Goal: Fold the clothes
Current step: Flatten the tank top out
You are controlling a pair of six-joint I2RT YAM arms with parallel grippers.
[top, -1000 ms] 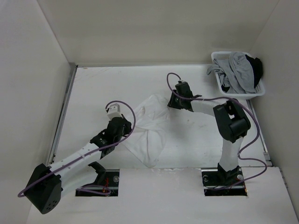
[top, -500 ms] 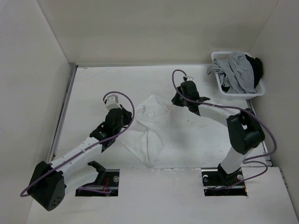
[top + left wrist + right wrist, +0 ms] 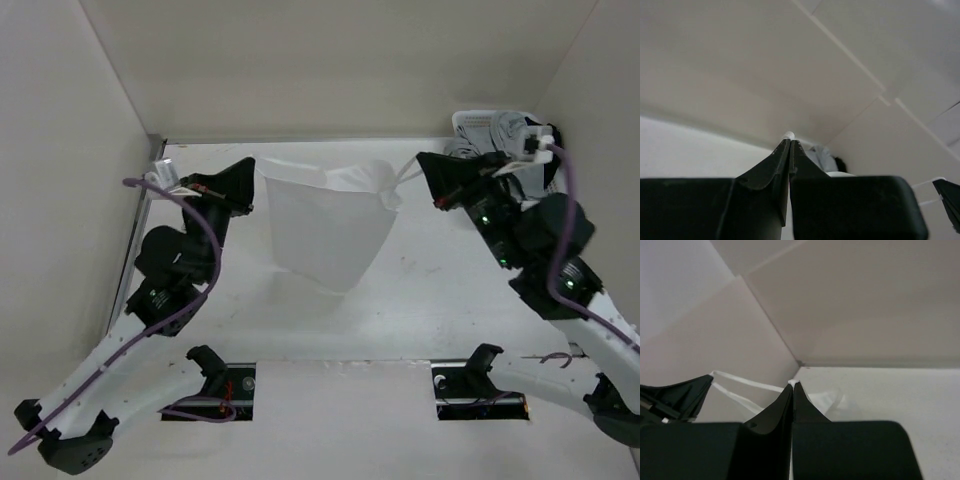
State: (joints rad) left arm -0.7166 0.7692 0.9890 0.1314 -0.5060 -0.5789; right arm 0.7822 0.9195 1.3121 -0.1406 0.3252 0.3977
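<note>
**Inspector:** State of the end effectors at inspection?

**Assessor:** Both were clenched. The left gripper (image 3: 249,188) and the right gripper (image 3: 424,172) each pinched a top corner of the white garment (image 3: 325,235). Each wrist view showed the jaws pressed together with a sliver of white fabric at the tips.

**Inspector:** Position of the garment?

**Assessor:** It hung in the air between the two raised arms, above the table (image 3: 440,300). The upper edge was strung across and the body tapered to a low point. Whether that point touched the table could not be determined.

**Inspector:** Recommendation for the step in hand?

**Assessor:** In my judgement this was the spread-out before folding. Hold both grippers level and well apart so the top edge is taut. Lower the bottom point first, then draw the cloth flat — and steer the right arm away from the basket (image 3: 470,120) just beside it.
</note>
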